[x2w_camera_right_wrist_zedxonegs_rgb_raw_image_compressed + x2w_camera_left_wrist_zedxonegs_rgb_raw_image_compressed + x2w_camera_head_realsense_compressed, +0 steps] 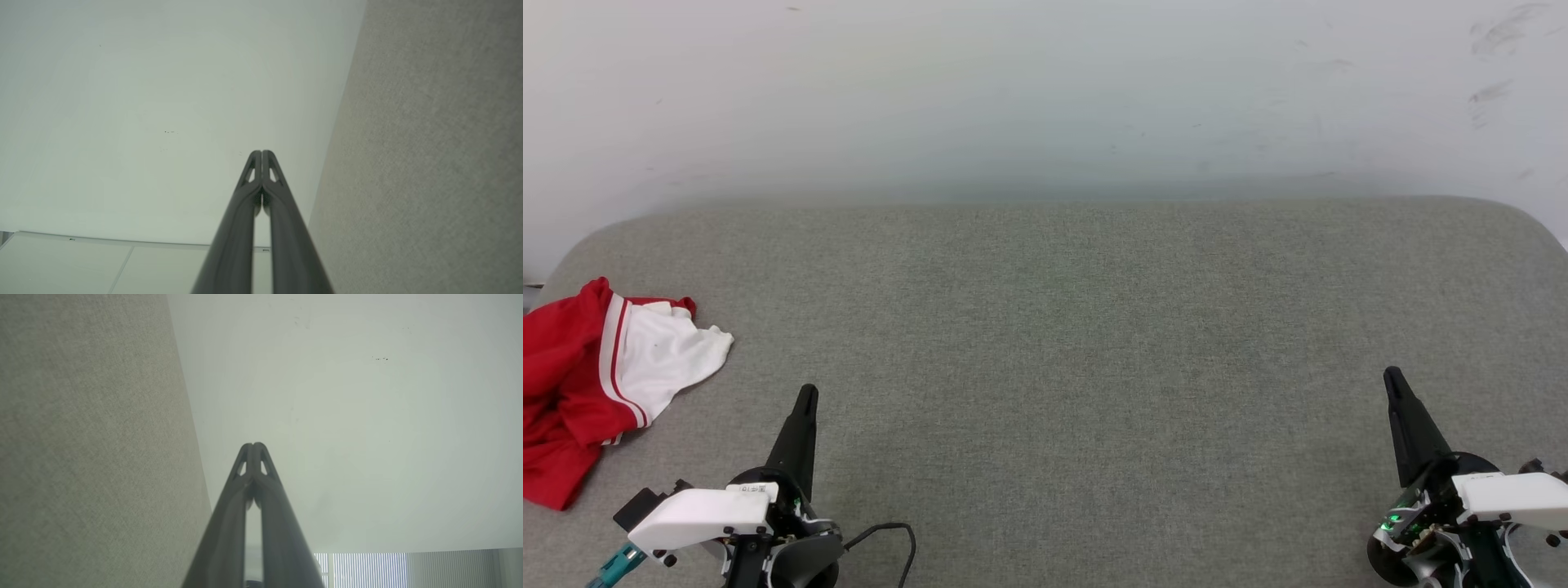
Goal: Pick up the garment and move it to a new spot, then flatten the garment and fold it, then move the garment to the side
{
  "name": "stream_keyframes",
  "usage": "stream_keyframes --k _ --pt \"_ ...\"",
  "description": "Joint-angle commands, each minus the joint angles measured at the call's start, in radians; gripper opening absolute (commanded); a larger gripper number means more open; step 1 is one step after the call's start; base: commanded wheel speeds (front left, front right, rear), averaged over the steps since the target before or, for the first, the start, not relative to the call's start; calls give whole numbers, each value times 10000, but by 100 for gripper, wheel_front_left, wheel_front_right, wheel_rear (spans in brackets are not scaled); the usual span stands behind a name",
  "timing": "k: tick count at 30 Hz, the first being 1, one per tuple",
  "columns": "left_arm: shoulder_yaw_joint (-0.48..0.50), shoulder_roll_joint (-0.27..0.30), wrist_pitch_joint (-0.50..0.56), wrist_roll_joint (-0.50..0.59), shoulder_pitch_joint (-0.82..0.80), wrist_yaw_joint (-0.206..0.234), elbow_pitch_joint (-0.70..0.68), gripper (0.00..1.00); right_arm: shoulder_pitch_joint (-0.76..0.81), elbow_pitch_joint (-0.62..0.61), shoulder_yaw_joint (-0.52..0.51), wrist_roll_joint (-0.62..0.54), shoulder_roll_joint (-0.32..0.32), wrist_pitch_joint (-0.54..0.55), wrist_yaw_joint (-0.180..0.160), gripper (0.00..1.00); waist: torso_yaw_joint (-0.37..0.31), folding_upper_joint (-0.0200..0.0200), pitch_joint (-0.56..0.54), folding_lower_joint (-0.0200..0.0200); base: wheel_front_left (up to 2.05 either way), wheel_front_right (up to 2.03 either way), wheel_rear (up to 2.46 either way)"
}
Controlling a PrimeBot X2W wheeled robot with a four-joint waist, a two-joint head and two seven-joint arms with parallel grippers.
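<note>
I'm looking down from the head camera at the garment point(572, 392). It lies crumpled at the far left of the table point(1094, 327), a heap of red cloth partly cut off by the edge of the view. One white sleeve point(674, 355), trimmed with red-and-white stripes, spreads out to the right of the heap and lies flat on the grey woven cover.

My left hand point(806, 394) is at the lower left, its two dark fingers pressed together into a single point aimed toward the wall point(1045, 98). It is near the garment, to the right of the sleeve and lower in the view, and it does not touch the cloth. A black cable point(894, 539) loops out beside its wrist.

My right hand point(1392, 376) is at the lower right, well apart from the garment (the whole bare width of the table lies between them). Its fingers are likewise pressed together, with nothing between them.

The left wrist camera confirms this: the left hand point(253, 446) has its tips meeting, with grey table cover on that view's left, pale wall beyond, and a strip of vertical blinds point(367, 569) at the bottom right. In the right wrist camera the right hand point(261, 153) also has its tips touching, with grey cover on that view's right and wall on its left. A few dark scuffs point(1494, 49) mark the wall at the upper right of the head view.
</note>
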Motion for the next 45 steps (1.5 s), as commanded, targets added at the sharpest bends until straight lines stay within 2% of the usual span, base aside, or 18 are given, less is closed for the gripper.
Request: stream_keyframes --k 1,19,20,36,45 --pt "21 -21 24 -18 -55 -30 -42 0 -116 10 3 29 34 -2 -3 0 0 0 0 0 0 0 0" --pt "24 -21 24 -18 -55 -30 -43 0 -116 10 4 30 34 -3 -3 0 0 0 0 0 0 0 0" --pt "-9 0 -2 -1 -1 2 -3 100 0 -7 0 -1 0 -4 0 100 0 0 0 0 0 0 0" --pt "-932 -3 -729 137 35 3 -434 100 380 -552 418 -332 -54 -699 0 100 -4 0 5 0 0 0 0" --pt "-1009 -2 -1125 882 49 3 -842 100 494 -791 568 -1566 -217 -1119 0 100 -2 0 -5 0 0 0 0"
